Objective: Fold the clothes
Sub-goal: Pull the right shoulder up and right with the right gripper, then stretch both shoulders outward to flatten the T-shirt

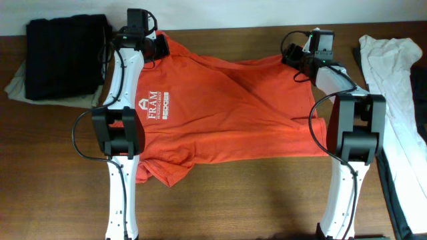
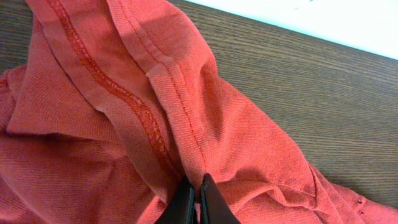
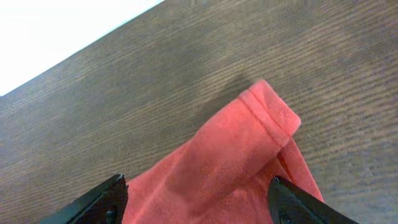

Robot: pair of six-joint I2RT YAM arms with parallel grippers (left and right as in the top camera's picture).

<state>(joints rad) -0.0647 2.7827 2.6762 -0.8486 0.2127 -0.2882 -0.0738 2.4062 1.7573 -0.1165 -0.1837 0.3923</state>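
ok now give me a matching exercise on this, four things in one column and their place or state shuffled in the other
Column one:
1. T-shirt
2. left gripper
3. right gripper
4. black garment

Column two:
a. fingers wide apart, a hemmed corner of red-orange fabric between them
b. folded, at the far left of the table
c. spread across the middle of the table
d. shut, pinching fabric at a seam

Pairs: 1-c, 2-d, 3-a, 4-b
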